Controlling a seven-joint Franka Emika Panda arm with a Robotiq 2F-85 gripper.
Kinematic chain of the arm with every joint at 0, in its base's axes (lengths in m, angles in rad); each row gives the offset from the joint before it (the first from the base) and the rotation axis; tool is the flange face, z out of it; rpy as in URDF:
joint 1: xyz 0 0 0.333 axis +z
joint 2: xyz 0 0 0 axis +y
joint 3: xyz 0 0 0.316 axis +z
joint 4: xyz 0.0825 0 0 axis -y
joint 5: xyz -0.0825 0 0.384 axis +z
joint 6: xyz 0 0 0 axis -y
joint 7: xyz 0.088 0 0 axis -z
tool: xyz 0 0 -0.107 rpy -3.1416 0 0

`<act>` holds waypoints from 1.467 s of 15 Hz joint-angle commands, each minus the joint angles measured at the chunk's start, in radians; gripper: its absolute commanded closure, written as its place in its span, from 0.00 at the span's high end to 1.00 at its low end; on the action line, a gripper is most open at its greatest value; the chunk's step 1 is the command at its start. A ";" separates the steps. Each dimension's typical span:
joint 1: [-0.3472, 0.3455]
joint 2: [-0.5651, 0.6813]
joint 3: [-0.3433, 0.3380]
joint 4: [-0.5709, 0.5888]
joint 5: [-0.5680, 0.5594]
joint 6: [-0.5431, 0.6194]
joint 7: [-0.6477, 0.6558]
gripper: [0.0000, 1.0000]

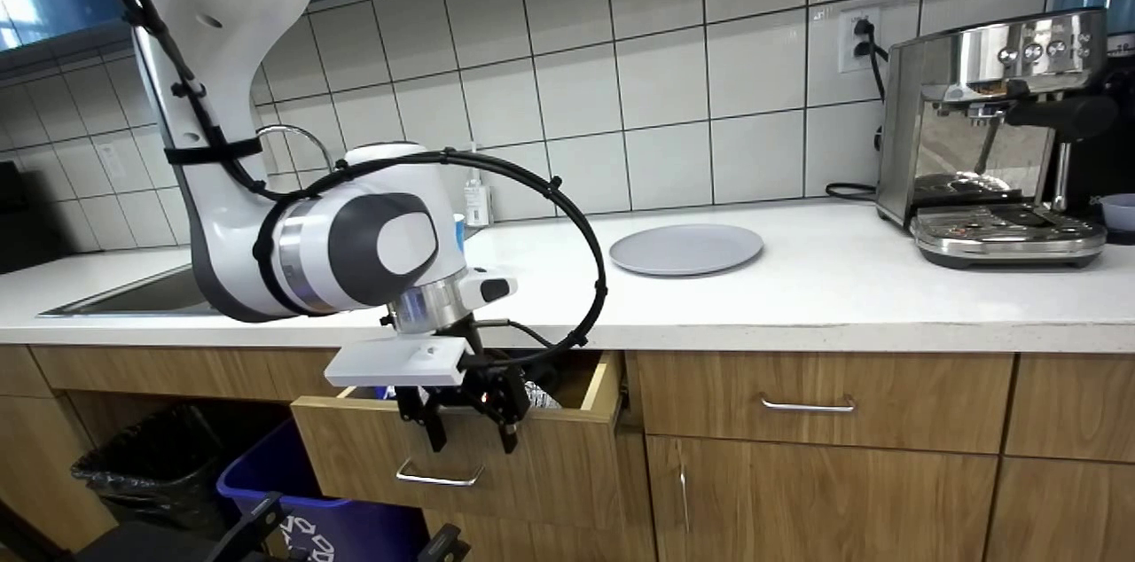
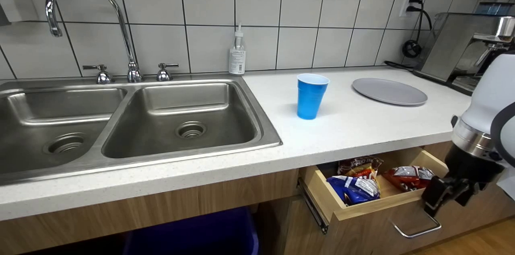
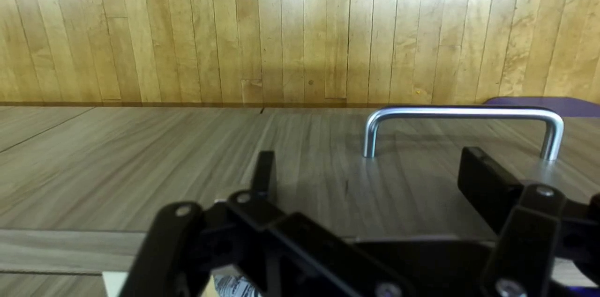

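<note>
Black fingers (image 3: 485, 184) of the claw (image 3: 368, 170) fill much of the bottom of the wrist view. They stand wide apart, and the claw has nothing in its grip. Past them, right of the middle of that frame, a shiny handle (image 3: 464, 111) sticks out from the wooden front of a drawer (image 1: 559, 464). In both exterior views the drawer is pulled out, and the claw hangs at the top of its front, higher than the handle. I cannot tell if the claw and the drawer touch.

At the lower right of an exterior view, a blue bag (image 2: 354, 190), a dark red bag (image 2: 354, 166) and a bright red bag (image 2: 406, 182) lie inside the drawer. Up on the white worktop (image 2: 342, 134), right of the middle, stands a blue cup (image 2: 310, 100), with a flat grey plate (image 2: 389, 91) farther right. A steel sink (image 2: 116, 114) fills the left side. At the lower left of an exterior view sits a dark blue bin (image 1: 372, 526).
</note>
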 commanded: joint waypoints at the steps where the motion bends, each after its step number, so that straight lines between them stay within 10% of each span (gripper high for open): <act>1: 0.025 -0.019 -0.014 0.001 0.031 0.028 0.021 1.00; 22: 0.104 0.057 -0.098 0.177 0.045 0.020 0.042 1.00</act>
